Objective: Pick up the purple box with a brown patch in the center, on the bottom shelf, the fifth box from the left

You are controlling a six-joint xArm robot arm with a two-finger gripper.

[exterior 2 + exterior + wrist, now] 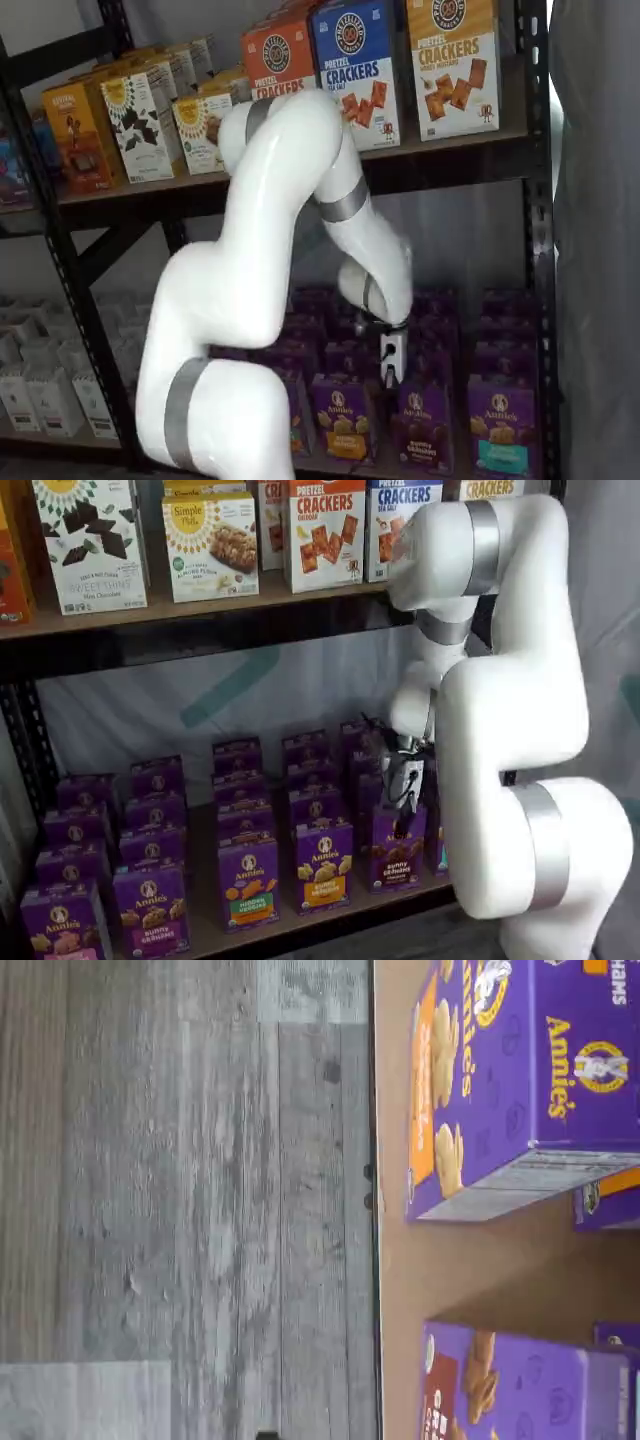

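"Annie's" in yellow on purple carton [530,1080] under my wrist. Purple box [396,845] below my fingers: "Annie's", "bunny grahams". Upper shelf: "PRETZEL CRACKERS" on orange box [283,60], "CRACKERS" on blue box [352,65] and tan box [452,65]. "Simple Mills" on pale box [210,545]; "SWEET THINS" on white box [90,545].

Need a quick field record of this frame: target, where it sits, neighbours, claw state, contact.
target: purple box with brown cookies pictured across its middle, upright
location: front row of the bottom shelf
neighbours: purple carton with orange-yellow panel beside it in a shelf view; purple carton with teal patch on its other side in a shelf view
claw: hangs just above the target, seen side-on, gap not visible; taken as open
contact: none visible, box not yet gripped
upper shelf: cracker boxes
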